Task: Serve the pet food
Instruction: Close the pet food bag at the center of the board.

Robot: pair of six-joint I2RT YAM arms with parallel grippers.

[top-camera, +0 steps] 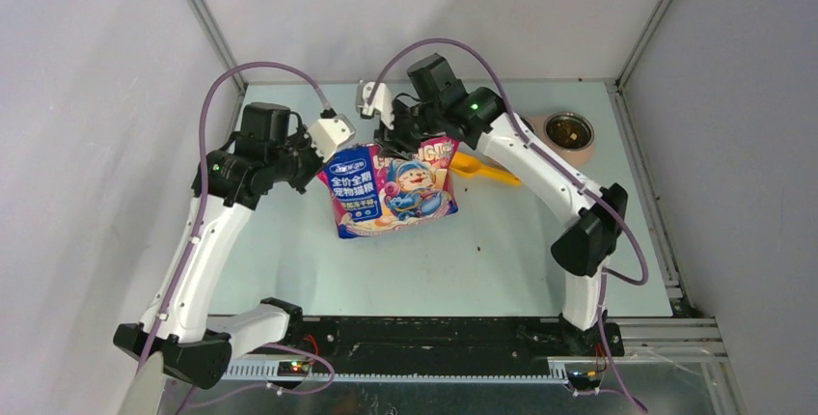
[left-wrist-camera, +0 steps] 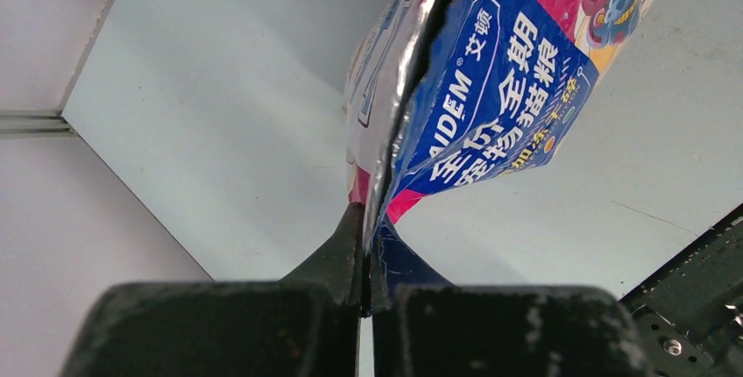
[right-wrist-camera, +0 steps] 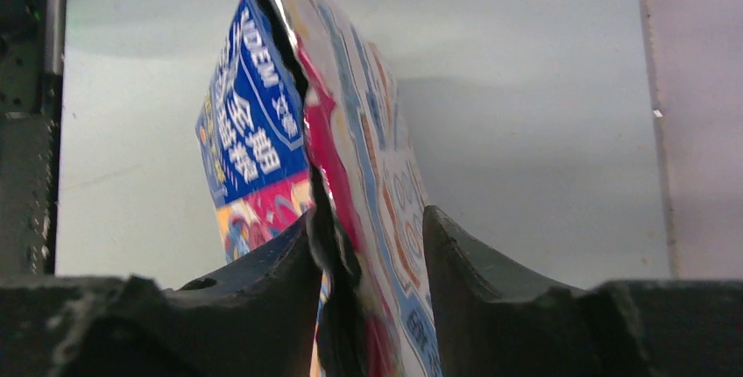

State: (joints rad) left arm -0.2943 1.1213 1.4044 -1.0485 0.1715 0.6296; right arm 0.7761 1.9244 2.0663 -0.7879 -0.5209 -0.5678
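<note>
The pink-and-blue cartoon-printed bag (top-camera: pixel 395 188) is held up over the middle of the table, its mouth toward the back. My left gripper (top-camera: pixel 333 145) is shut on the bag's left top corner; in the left wrist view (left-wrist-camera: pixel 366 245) the foil edge of the bag (left-wrist-camera: pixel 491 88) is pinched between the fingers. My right gripper (top-camera: pixel 386 140) is at the bag's right top edge. In the right wrist view (right-wrist-camera: pixel 372 245) its jaws stand apart round the bag's edge (right-wrist-camera: pixel 263 131), with a gap on one side. The pet food inside the bag is hidden.
A yellow scoop (top-camera: pixel 482 169) lies on the table behind the bag's right side. A round metal bowl (top-camera: pixel 568 135) with dark contents stands at the back right. A small dark speck (top-camera: pixel 479 248) lies on the table in front of the bag.
</note>
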